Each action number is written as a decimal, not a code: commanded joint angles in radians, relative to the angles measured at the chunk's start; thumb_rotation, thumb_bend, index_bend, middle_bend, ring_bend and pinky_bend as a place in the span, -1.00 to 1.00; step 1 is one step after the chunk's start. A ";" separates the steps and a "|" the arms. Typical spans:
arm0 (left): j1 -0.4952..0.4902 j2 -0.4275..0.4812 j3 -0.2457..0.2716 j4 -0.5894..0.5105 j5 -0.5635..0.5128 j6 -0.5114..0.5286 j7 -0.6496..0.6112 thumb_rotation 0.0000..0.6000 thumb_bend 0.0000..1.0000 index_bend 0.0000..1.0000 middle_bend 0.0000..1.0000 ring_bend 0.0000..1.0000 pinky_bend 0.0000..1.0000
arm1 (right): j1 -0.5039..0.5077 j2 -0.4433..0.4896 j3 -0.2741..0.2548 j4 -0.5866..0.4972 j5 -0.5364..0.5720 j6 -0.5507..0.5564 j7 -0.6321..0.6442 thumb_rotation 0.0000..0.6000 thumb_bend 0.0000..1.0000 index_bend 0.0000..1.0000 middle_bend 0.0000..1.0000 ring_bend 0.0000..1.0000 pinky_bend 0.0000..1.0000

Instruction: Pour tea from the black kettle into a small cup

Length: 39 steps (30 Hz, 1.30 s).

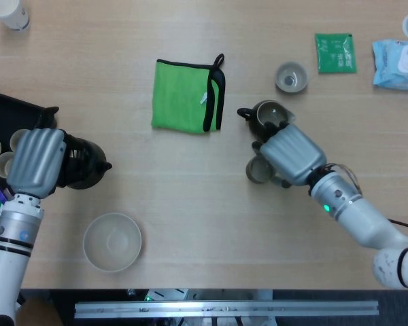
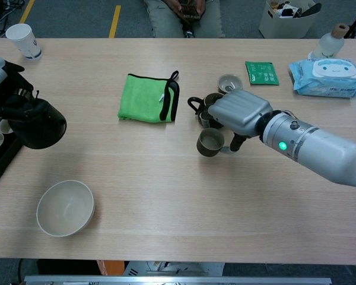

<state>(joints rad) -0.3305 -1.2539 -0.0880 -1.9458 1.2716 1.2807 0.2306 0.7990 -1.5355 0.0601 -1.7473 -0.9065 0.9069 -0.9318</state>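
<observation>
Both hands gripping | left hand: black kettle | right hand: small cup

Counted one kettle at nine o'clock, one bowl at seven, one cloth at twelve, one pitcher, one packet, one wipes pack at two, one paper cup at ten. Found two loose teacups: a dark cup near centre, a pale cup at one. Spotted more on one tray, partly hidden.

Bare table between kettle and cup.
</observation>
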 commanded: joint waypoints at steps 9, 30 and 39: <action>0.001 0.009 0.001 -0.022 -0.002 -0.003 0.001 0.99 -0.24 1.00 1.00 0.90 -0.72 | 0.165 -0.149 0.042 0.032 0.217 0.054 -0.171 1.00 -0.55 -0.03 -0.42 -0.63 -0.34; 0.010 0.038 0.009 -0.046 0.015 0.000 -0.027 1.00 -0.24 1.00 1.00 0.90 -0.72 | 0.339 -0.353 0.064 0.223 0.398 0.108 -0.269 1.00 -0.55 -0.03 -0.42 -0.63 -0.34; 0.014 0.046 0.013 -0.046 0.017 -0.004 -0.040 1.00 -0.24 1.00 1.00 0.90 -0.72 | 0.372 -0.402 0.077 0.295 0.449 0.104 -0.266 1.00 -0.55 -0.03 -0.42 -0.63 -0.37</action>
<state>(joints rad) -0.3166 -1.2077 -0.0751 -1.9924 1.2889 1.2775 0.1907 1.1668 -1.9331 0.1359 -1.4570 -0.4611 1.0101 -1.1974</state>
